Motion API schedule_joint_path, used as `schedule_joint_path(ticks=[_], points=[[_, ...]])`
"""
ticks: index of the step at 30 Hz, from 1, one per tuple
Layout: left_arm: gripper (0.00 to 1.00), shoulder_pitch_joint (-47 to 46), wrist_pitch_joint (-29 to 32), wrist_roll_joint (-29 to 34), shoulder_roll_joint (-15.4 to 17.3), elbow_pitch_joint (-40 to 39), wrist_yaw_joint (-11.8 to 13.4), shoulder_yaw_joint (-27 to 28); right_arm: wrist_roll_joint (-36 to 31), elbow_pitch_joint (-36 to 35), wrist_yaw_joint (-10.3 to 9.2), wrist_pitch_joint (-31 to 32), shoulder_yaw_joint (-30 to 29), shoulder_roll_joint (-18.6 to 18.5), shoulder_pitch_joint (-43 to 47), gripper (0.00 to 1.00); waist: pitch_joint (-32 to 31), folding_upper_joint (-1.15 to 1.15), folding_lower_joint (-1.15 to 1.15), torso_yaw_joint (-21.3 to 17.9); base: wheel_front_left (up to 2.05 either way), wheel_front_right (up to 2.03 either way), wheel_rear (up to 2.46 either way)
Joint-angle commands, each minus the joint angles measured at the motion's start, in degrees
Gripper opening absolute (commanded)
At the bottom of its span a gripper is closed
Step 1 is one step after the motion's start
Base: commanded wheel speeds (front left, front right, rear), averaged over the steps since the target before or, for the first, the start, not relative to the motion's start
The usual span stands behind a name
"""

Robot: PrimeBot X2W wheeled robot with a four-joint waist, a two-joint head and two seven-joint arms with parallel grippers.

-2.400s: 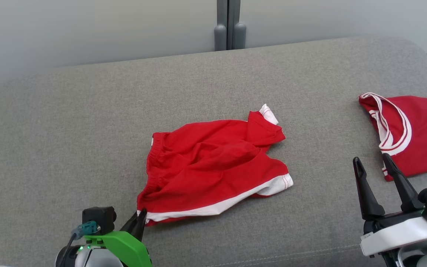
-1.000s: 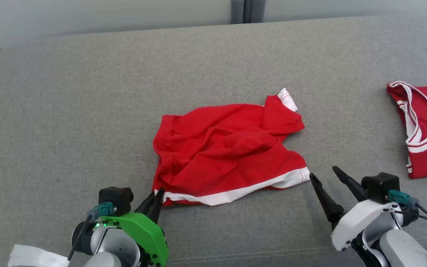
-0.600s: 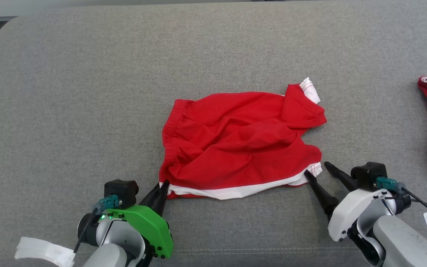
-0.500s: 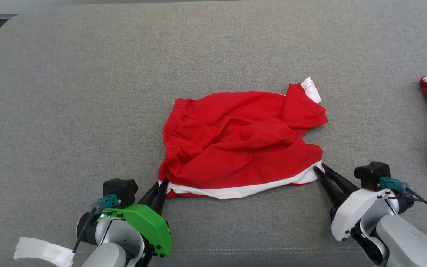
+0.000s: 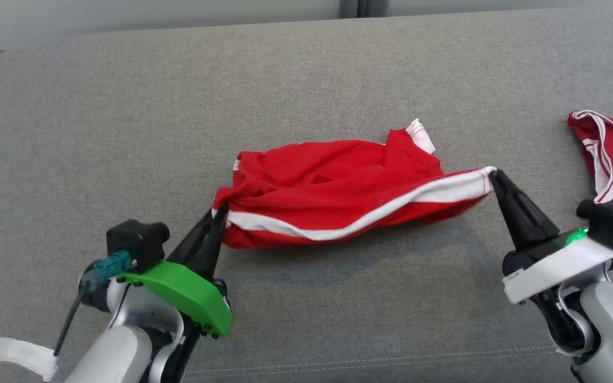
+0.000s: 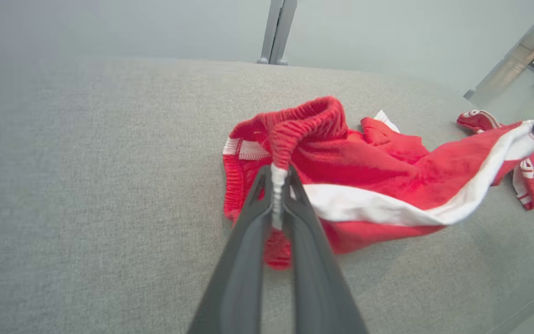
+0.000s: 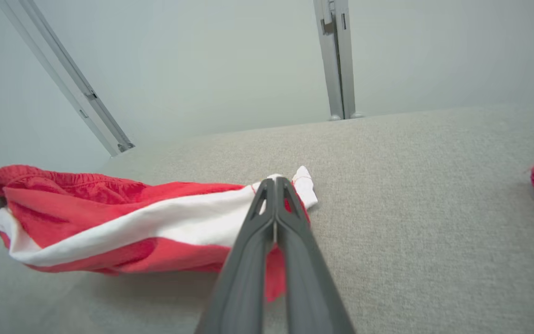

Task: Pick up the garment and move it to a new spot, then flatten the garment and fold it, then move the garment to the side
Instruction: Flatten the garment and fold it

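Observation:
The garment (image 5: 333,191) is a pair of red shorts with a white side stripe, stretched between both grippers above the grey cushion. My left gripper (image 5: 220,214) is shut on its waistband corner; the left wrist view shows the fabric (image 6: 341,185) pinched at the tips of that gripper (image 6: 276,178). My right gripper (image 5: 494,175) is shut on the white hem corner, and in the right wrist view the right gripper (image 7: 275,185) clamps the shorts (image 7: 123,222). The near edge hangs raised and the far part rests crumpled on the cushion.
The grey upholstered surface (image 5: 125,106) spreads wide on every side. A red jersey with white trim (image 5: 612,154) lies at the right edge, close behind my right arm. A pale wall with a vertical metal post (image 7: 336,60) stands behind the cushion.
My right gripper closed on the hem corner of the shorts. Both grippers then rose and pulled apart, lifting and stretching the near edge. The head camera also shifted.

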Motion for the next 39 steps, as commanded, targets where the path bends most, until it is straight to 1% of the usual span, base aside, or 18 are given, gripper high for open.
schedule_joint_path(ticks=[1, 6, 9, 11, 20, 26, 29, 32, 35, 36, 39], points=[[0.00, -1.6, 0.1, 0.4, 0.5, -1.2, 0.5, 0.5, 0.7, -1.2, -0.01, -0.2, -0.7, 0.0, 0.3, 0.00, -1.0, 0.00, 0.00, -0.9, 0.00, 0.00, 0.00], [0.00, -5.7, 1.9, 1.0, 2.0, -6.7, 0.7, 1.9, 0.9, -8.1, -0.01, 1.1, -5.3, 0.4, -2.7, 0.00, -2.8, 0.00, 0.00, -2.0, 0.00, 0.00, 0.00], [0.00, -8.9, 2.6, -0.2, 1.7, -9.0, 0.0, 3.0, 0.1, -11.1, -0.01, 2.2, -7.7, 1.3, -5.7, 0.00, -3.6, 0.00, 0.00, -2.8, 0.00, 0.00, 0.00], [0.00, -11.4, 3.1, 0.5, 2.2, -9.8, 0.3, 3.8, -0.7, -12.8, -0.01, 3.1, -8.7, 2.1, -8.1, 0.00, -4.0, 0.00, 0.00, -3.2, 0.00, 0.00, 0.00], [0.00, -20.7, 4.2, 2.1, 2.3, -11.0, 1.1, 6.3, -4.1, -17.9, -0.01, 6.6, -12.0, 2.8, -17.8, 0.00, -6.1, 0.00, 0.00, -4.0, 0.00, 0.00, 0.00], [0.00, -23.1, 5.7, 1.5, 2.4, -10.9, 0.6, 6.0, -4.7, -19.2, -0.01, 9.1, -12.3, 3.2, -19.8, 0.00, -6.6, 0.00, 0.00, -4.0, 0.00, 0.00, 0.00], [0.00, -23.4, 6.8, 0.5, 2.0, -10.0, 0.3, 5.7, -4.5, -18.6, -0.01, 10.1, -12.0, 3.4, -20.1, 0.00, -6.1, 0.00, 0.00, -3.8, 0.00, 0.00, 0.00], [0.00, -24.9, 7.1, -1.3, 1.1, -7.3, -0.5, 5.7, -4.2, -16.6, -0.01, 10.8, -11.4, 3.5, -21.4, 0.00, -4.8, 0.00, 0.00, -3.8, 0.00, 0.00, 0.00], [0.00, -28.1, 6.6, -2.5, -0.1, -2.4, -2.1, 6.1, -4.1, -12.5, -0.01, 11.2, -10.2, 3.1, -25.0, 0.00, -3.3, 0.00, 0.00, -3.8, 0.00, 0.00, 0.00], [0.00, -28.1, 6.6, -2.5, -0.1, -2.4, -2.1, 6.1, -4.1, -12.5, -0.01, 11.2, -10.2, 3.1, -25.0, 0.00, -3.3, 0.00, 0.00, -3.8, 0.00, 0.00, 0.00], [0.00, -33.4, 6.2, -3.2, -1.7, 4.3, -3.8, 6.2, -3.4, -6.4, -0.01, 11.3, -8.3, 2.8, -30.9, 0.00, -1.7, 0.00, 0.00, -3.7, 0.00, 0.00, 0.00]])
